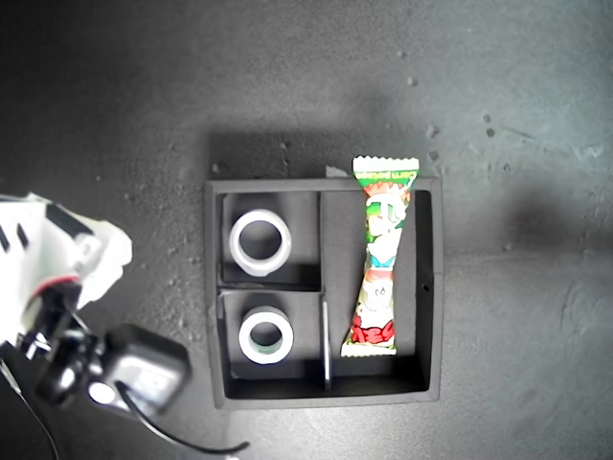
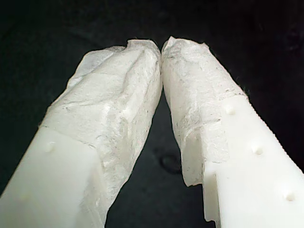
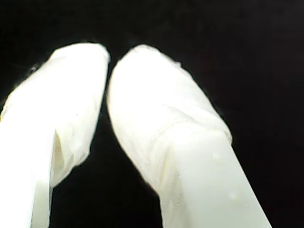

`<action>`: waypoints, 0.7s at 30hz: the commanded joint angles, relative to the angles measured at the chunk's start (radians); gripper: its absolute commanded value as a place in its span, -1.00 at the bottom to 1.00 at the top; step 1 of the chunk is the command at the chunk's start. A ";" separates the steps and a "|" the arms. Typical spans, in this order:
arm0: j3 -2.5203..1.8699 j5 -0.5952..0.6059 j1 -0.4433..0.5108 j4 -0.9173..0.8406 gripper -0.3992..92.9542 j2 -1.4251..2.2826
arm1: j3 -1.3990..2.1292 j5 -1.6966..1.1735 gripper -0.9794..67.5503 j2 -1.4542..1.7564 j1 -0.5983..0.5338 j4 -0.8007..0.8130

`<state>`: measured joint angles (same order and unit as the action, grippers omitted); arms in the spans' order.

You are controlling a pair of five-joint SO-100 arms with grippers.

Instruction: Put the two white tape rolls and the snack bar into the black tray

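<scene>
my first gripper (image 2: 161, 47): tips touch, holds nothing | my second gripper (image 3: 108, 64): tips touch, holds nothing | black tray (image 1: 431, 287): big white roll (image 1: 260, 241), small white roll (image 1: 266, 335), snack bar (image 1: 380, 259) inside

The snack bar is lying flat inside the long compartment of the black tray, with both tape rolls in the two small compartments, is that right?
Not quite. In the exterior view the snack bar is in the long compartment but not lying flat inside it: one crimped end rides up over the wall of the black tray. The larger white tape roll and the smaller tape roll do each sit in a small compartment.
</scene>
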<state>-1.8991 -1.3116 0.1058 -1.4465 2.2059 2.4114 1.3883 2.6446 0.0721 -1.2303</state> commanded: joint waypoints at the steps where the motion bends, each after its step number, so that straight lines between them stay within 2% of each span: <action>1: -0.356 -0.038 -0.005 0.202 -0.99 0.275 | 0.149 -0.069 -0.99 0.101 0.015 0.086; 4: -0.558 -0.058 0.008 0.299 -0.99 0.422 | 0.265 -0.067 -0.99 0.169 0.035 0.118; 10: -0.775 -0.057 0.015 0.371 -0.99 0.583 | 0.437 -0.064 -0.99 0.264 0.077 0.179; 13: -0.867 -0.055 0.015 0.376 -0.99 0.673 | 0.531 -0.061 -0.99 0.357 0.097 0.181; 16: -0.973 -0.060 0.015 0.374 -0.99 0.799 | 0.675 -0.080 -0.99 0.594 0.117 0.173; 17: -1.009 -0.061 0.017 0.367 -0.99 0.853 | 0.712 -0.086 -0.99 0.707 0.132 0.109; 21: -1.124 -0.074 0.029 0.268 -0.99 1.095 | 0.712 -0.100 -0.99 0.706 0.141 0.064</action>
<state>-2.9683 -1.3683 0.1150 -1.1290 3.1462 3.1017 1.3883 3.3119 0.2056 -1.1351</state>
